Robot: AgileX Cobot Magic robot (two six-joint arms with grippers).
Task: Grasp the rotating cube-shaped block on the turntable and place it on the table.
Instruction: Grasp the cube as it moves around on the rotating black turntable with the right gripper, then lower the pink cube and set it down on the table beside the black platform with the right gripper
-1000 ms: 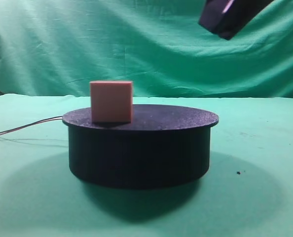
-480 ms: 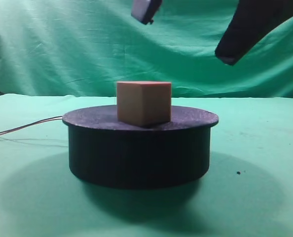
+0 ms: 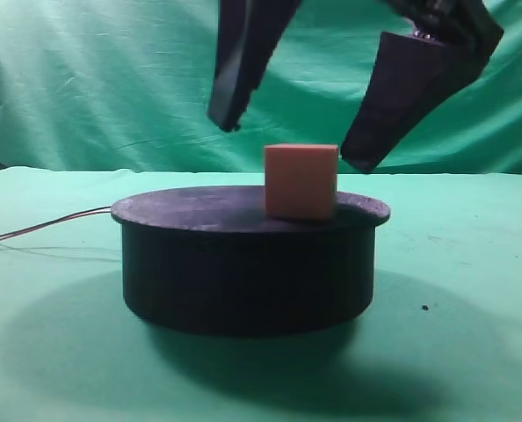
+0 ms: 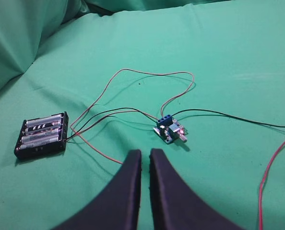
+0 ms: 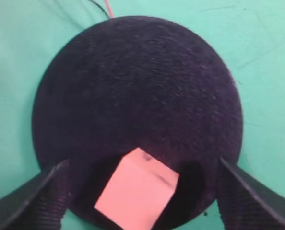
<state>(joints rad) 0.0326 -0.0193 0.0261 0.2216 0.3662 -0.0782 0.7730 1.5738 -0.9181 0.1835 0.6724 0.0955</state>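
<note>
The pale pink cube-shaped block (image 3: 300, 181) sits on the right part of the dark turntable (image 3: 243, 264), which stands on the green table (image 3: 472, 290). My right gripper (image 3: 296, 143) hangs open just above and behind the block, one dark finger at its upper left and one at its right, neither touching it. In the right wrist view the block (image 5: 137, 194) lies near the disc's (image 5: 137, 86) near edge, between the spread fingers of the right gripper (image 5: 142, 165). My left gripper (image 4: 145, 152) is shut and empty over bare cloth, out of the exterior view.
Thin wires (image 3: 41, 229) trail left from the turntable. In the left wrist view a black battery holder (image 4: 41, 134), a small blue circuit board (image 4: 169, 129) and looping red and black wires (image 4: 133, 74) lie on the cloth. A green backdrop (image 3: 112, 79) hangs behind.
The block has ridden the turning disc from left to right. My right gripper has come down from the top of the view, and its open fingers now flank the block.
</note>
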